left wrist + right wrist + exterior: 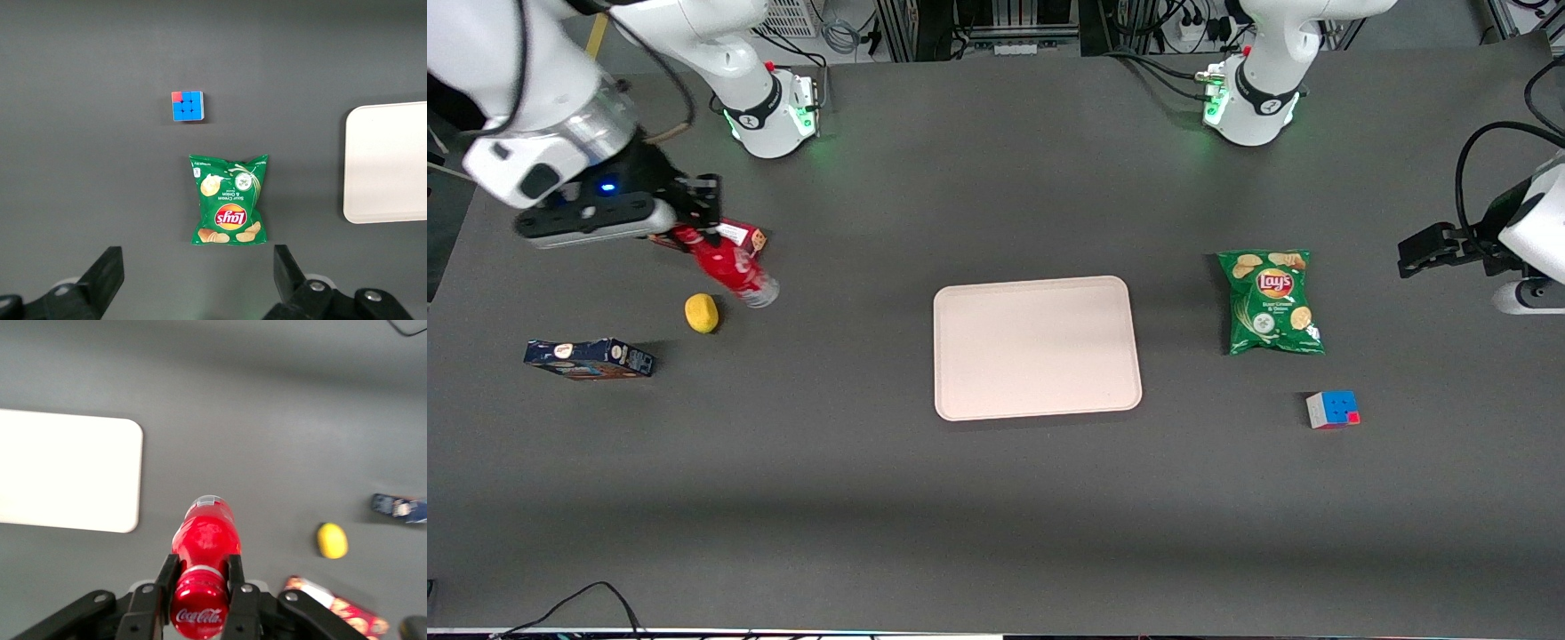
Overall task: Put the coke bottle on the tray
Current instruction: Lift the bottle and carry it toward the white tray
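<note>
Tray [1037,348] bare; raised end effector [704,227] clamps tilted coke bottle [734,269].

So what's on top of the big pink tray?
Nothing lies on the tray; its whole surface shows bare. The gripper holds the coke bottle in the air toward the working arm's end.

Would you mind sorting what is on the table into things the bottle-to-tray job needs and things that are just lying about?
Needed: the coke bottle, held at its neck by the gripper above the table toward the working arm's end; the tray, mid-table.

Lying about: lemon, red cookie box, dark blue box, chips bag, puzzle cube.
</note>
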